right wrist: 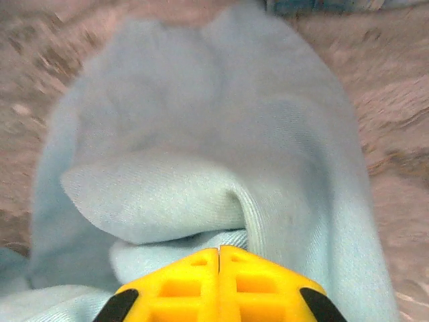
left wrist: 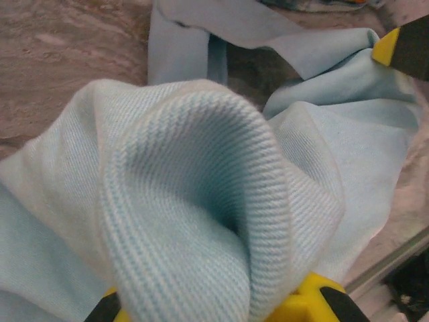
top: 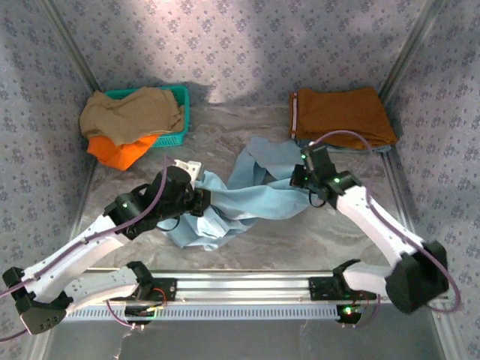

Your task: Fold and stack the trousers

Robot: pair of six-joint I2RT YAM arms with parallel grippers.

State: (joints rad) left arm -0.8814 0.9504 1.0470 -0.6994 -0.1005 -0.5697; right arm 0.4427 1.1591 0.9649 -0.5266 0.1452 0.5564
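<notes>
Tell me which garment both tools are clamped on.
The pale blue trousers, sprawled mid-table: the left tool and right tool each pinch them. The folded rust-brown trousers and the tan garment in the basket lie untouched.

The trousers (left wrist: pixel 201 201) are soft matt cloth with a fine ribbed twill weave; the table (top: pixel 315 232) under them is smooth, marbled and faintly glossy. The far-left basket (top: pixel 183 112) is plastic mesh holding matt cloth garments (top: pixel 127 112). The near rail (top: pixel 247 279) is ribbed bare metal, and the right gripper (right wrist: pixel 219 251) has matt yellow plastic fingers (right wrist: pixel 174 288).

Teal basket (top: pixel 182 112), tan garment (top: pixel 127 112), orange garment (top: pixel 120 152), folded rust-brown trousers (top: pixel 345 114)
</notes>
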